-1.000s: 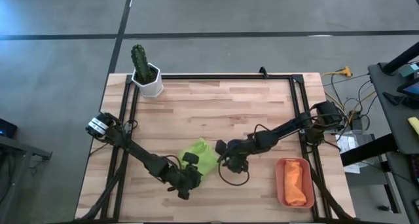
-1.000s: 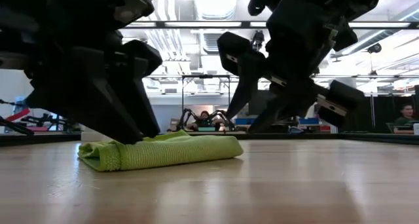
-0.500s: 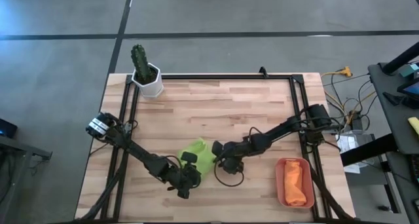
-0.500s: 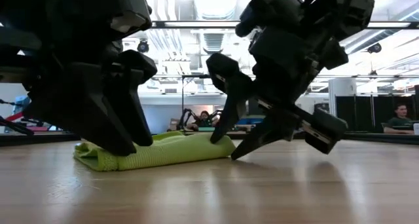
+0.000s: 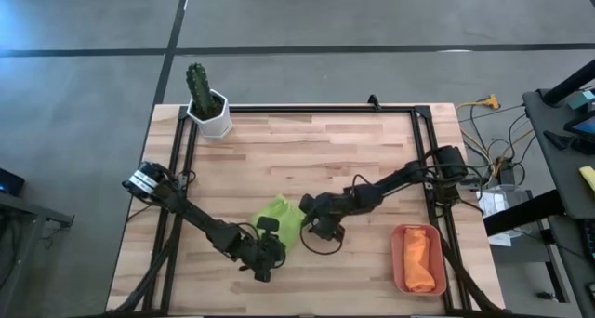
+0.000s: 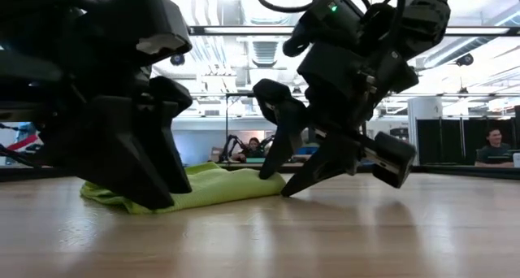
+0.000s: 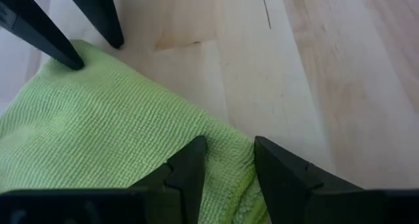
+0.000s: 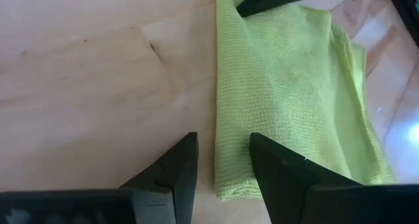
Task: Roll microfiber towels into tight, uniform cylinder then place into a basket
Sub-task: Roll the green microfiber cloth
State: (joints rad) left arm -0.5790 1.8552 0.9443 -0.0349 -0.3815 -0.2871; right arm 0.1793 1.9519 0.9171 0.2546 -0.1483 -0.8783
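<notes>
1. The orange towel (image 5: 419,259) already lies in the basket (image 5: 398,259), so only the green towel (image 5: 281,220) is left on the surface (image 5: 353,151).
2. Left hand (image 7: 226,162), fingers parted, straddles one edge, apparently pinning it.
3. Right hand (image 8: 222,162), also parted, straddles the opposite edge without pinching yet.

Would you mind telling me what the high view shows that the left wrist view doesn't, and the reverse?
Only the high view shows the basket holding the orange towel, and the cactus pot. Only the left wrist view shows the left gripper with its fingers straddling the green towel's edge. Both show the green towel on the table, with the right gripper at it.
</notes>
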